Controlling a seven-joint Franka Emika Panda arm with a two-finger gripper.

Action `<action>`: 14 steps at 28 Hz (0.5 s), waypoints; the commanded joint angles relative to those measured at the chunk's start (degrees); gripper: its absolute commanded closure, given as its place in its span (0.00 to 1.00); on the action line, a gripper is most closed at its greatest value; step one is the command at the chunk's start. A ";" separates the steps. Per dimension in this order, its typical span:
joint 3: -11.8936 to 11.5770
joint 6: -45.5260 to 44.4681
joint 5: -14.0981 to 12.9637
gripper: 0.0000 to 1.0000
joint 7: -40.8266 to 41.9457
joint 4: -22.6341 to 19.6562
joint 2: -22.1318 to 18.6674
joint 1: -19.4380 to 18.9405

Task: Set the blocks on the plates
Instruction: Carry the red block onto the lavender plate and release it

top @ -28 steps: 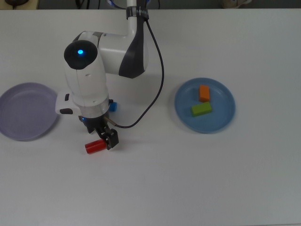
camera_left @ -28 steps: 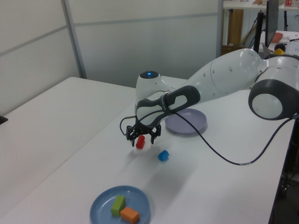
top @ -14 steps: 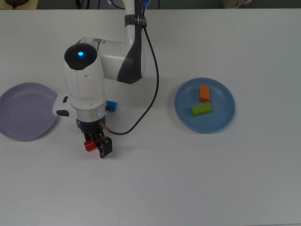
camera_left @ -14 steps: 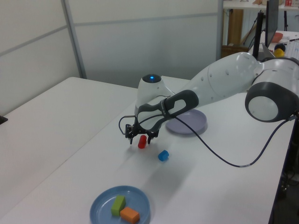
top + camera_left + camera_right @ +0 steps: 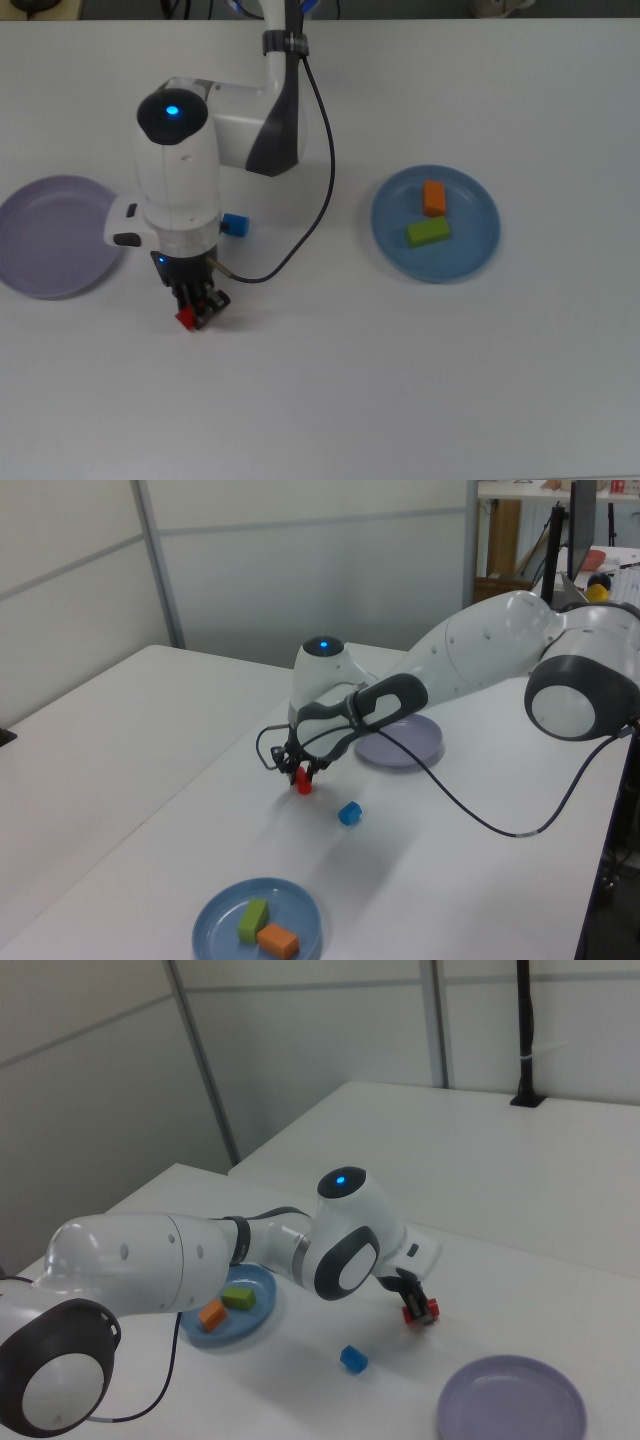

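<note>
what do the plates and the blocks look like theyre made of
Blue plate and lavender plate: probably matte plastic, going by the even flat colour, thin raised rims and lack of glare.
Green block, orange block, blue block and red block: solid bright colour with crisp edges, so painted wood or hard plastic; the look leaves it open.

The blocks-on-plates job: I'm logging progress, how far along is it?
Half done: the green rectangular block and orange block lie on the medium blue round plate. In hand: the gripper is at the red elongated block. Left: the small blue cube and the bare lavender plate.
</note>
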State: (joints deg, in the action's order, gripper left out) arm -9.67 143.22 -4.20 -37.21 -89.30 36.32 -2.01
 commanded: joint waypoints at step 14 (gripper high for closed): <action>-4.75 -16.04 -6.70 1.00 29.90 -0.08 -8.03 12.38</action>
State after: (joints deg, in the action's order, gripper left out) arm -12.52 128.06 -9.43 -14.45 -88.39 27.79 9.65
